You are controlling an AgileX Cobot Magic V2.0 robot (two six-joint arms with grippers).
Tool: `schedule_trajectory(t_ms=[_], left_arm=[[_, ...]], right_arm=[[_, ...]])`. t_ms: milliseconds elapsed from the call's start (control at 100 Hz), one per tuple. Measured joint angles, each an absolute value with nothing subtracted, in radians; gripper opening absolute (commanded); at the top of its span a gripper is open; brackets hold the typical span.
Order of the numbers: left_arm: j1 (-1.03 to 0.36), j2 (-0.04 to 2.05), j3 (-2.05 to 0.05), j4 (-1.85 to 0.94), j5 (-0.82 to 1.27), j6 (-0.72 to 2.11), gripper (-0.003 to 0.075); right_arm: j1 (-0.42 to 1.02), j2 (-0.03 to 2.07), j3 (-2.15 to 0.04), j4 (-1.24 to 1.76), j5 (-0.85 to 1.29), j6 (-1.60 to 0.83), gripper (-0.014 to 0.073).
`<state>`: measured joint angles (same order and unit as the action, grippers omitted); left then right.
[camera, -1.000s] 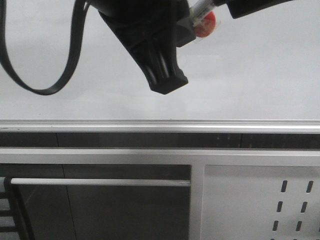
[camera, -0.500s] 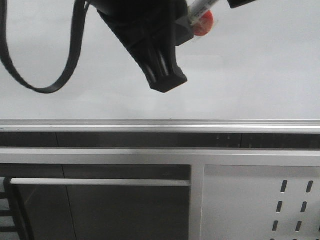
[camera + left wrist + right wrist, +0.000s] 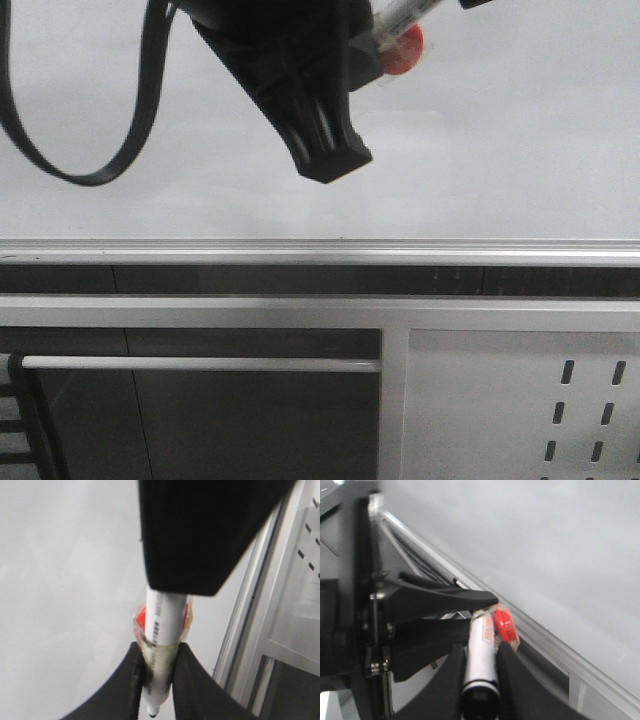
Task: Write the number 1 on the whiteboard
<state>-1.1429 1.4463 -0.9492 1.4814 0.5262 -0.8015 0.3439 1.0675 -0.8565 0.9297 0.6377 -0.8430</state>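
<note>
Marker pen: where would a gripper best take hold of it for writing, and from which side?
Grip the marker pen on its white barrel, close behind the tip, with the jaws pressing its round sides. Come from the side facing away from the whiteboard, so the tip stays free to touch it. The left gripper holds it roughly this way.

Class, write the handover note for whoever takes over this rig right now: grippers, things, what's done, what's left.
Left gripper: jaws shut on the marker pen, near its tip.
Right gripper: jaws shut on the pen's back end.
Whiteboard: no stroke shows on it; whether the tip touches it cannot be told.
Done: pen held up at the board.
Left: writing the number 1.
</note>
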Motion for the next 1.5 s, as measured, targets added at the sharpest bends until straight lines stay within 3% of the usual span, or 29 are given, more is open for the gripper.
schedule_trajectory(t_ms=[150, 220, 290, 440, 540, 690, 830, 970, 1190, 1500], left_arm=[[-1.143, 1.446, -0.949, 1.481, 0.530, -0.801, -0.0011], [-1.143, 1.446, -0.949, 1.481, 0.530, -0.801, 0.0048], [-1.143, 1.446, -0.949, 1.481, 0.532, -0.799, 0.0179], [-1.143, 1.446, -0.949, 1.464, 0.534, -0.791, 0.0571], [-1.150, 1.440, -0.949, 1.390, 0.588, -0.791, 0.0654], [-1.168, 1.387, -0.949, 1.200, 0.785, -0.791, 0.0616], [-1.196, 1.279, -0.947, 1.048, 0.851, -0.820, 0.0494], [-1.250, 1.138, -0.925, 1.012, 0.841, -0.895, 0.0324], [-1.346, 0.935, -0.827, 0.953, 0.841, -0.942, -0.0019], [-1.419, 0.740, -0.689, 0.894, 0.841, -0.943, -0.0018]], right_arm=[[0.344, 1.069, -0.857, 0.928, 0.630, -0.843, -0.0071], [0.344, 1.069, -0.857, 0.928, 0.628, -0.843, -0.0071], [0.344, 1.069, -0.857, 0.928, 0.628, -0.843, -0.0071], [0.346, 1.069, -0.857, 0.934, 0.628, -0.843, -0.0071], [0.346, 1.063, -0.857, 0.926, 0.630, -0.843, -0.0071], [0.346, 1.014, -0.857, 0.889, 0.609, -0.843, -0.0071], [0.346, 0.941, -0.857, 0.857, 0.595, -0.843, -0.0071], [0.346, 0.849, -0.818, 0.850, 0.588, -0.843, -0.0071], [0.346, 0.675, -0.711, 0.846, 0.582, -0.843, -0.0071], [0.346, 0.535, -0.645, 0.843, 0.582, -0.843, -0.0071]])
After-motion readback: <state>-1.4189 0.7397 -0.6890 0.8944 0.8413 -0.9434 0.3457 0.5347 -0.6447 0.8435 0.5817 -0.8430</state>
